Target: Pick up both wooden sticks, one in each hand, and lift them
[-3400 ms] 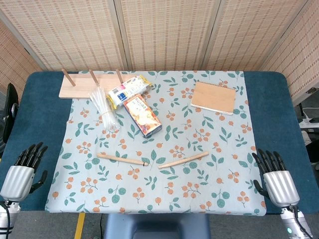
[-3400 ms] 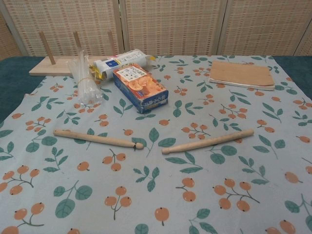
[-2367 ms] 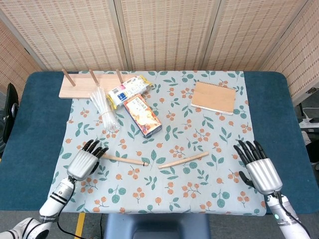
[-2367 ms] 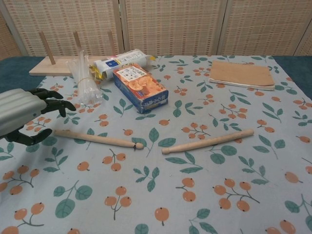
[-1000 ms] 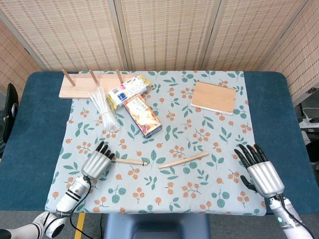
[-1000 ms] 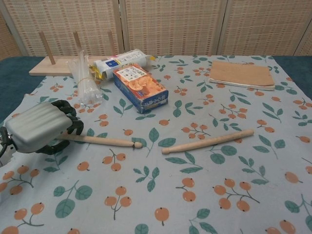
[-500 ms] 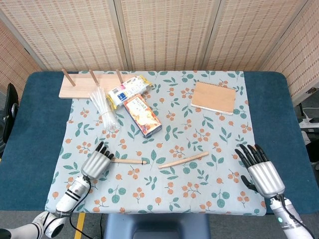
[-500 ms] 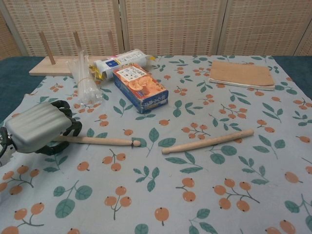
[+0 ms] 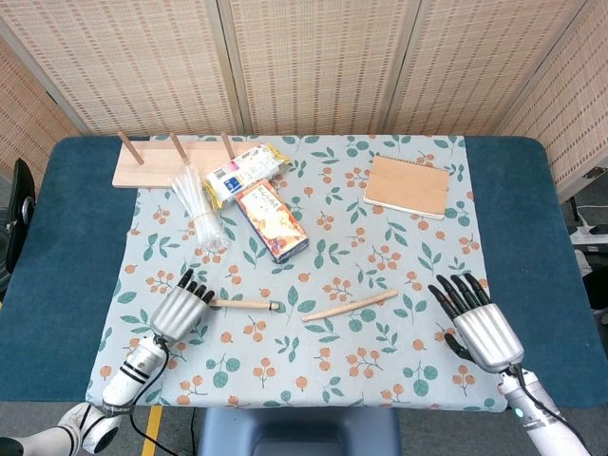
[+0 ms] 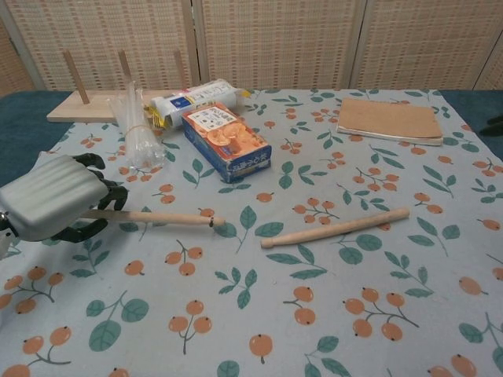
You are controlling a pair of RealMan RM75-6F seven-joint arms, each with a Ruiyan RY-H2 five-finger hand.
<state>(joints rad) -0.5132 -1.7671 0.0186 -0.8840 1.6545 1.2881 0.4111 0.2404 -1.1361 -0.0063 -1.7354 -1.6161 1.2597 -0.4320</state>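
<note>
My left hand (image 9: 178, 311) (image 10: 52, 204) grips the near end of one wooden stick (image 9: 245, 305) (image 10: 157, 217), which is raised a little off the cloth and points right. The second wooden stick (image 9: 349, 305) (image 10: 338, 227) lies flat on the floral cloth right of centre. My right hand (image 9: 479, 326) hovers open at the cloth's right edge, a hand's width from that stick; in the chest view only a dark fingertip (image 10: 495, 122) shows at the right border.
An orange snack box (image 9: 271, 220) (image 10: 226, 140), a clear plastic bundle (image 9: 201, 211), a snack packet (image 9: 243, 171) and a wooden peg board (image 9: 157, 166) sit at the back left. A brown notebook (image 9: 407, 185) (image 10: 389, 120) lies back right.
My left hand has closed on the left stick and raised it slightly, shifting it left. My right hand has moved left and forward, toward the other stick.
</note>
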